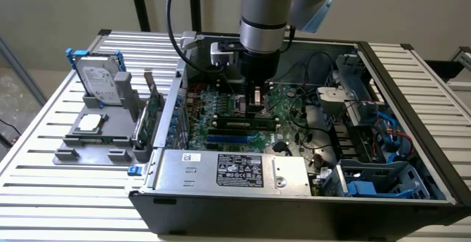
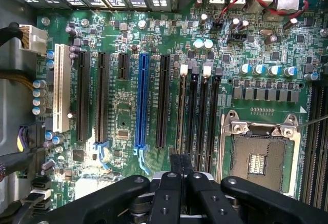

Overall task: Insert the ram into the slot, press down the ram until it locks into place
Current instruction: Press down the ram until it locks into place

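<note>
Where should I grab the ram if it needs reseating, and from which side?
Grip the ram at mid-length on its upper long edge, coming straight down from above. It appears to stand on edge in the slot, with neighbouring sockets close alongside, so likely only the two flat faces near the top are free for the claw.

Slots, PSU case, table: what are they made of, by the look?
Slots: black moulded plastic, matte, some end clips white. PSU case: bare sheet metal, dull grey sheen, with a printed label stuck on. Table: pale ribbed slats, probably aluminium, though the look leaves it open.
</note>
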Robot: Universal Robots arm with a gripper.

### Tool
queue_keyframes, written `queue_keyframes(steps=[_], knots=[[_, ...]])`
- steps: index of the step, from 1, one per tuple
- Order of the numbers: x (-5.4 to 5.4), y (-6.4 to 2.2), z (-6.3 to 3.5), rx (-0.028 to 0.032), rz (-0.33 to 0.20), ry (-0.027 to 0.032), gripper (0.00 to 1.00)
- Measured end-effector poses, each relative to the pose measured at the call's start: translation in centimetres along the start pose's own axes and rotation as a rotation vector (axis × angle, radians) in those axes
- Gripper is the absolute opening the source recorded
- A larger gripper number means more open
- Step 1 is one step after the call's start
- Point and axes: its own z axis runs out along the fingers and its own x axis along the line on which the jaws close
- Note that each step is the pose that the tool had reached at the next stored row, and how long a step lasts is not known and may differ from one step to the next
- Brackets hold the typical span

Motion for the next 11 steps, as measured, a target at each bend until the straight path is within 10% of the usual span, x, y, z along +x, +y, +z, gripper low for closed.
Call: queue_keyframes(steps=[11], knots=[[-0.07,-0.04,0.66,0.0013,0.000,-0.0022,0.11]])
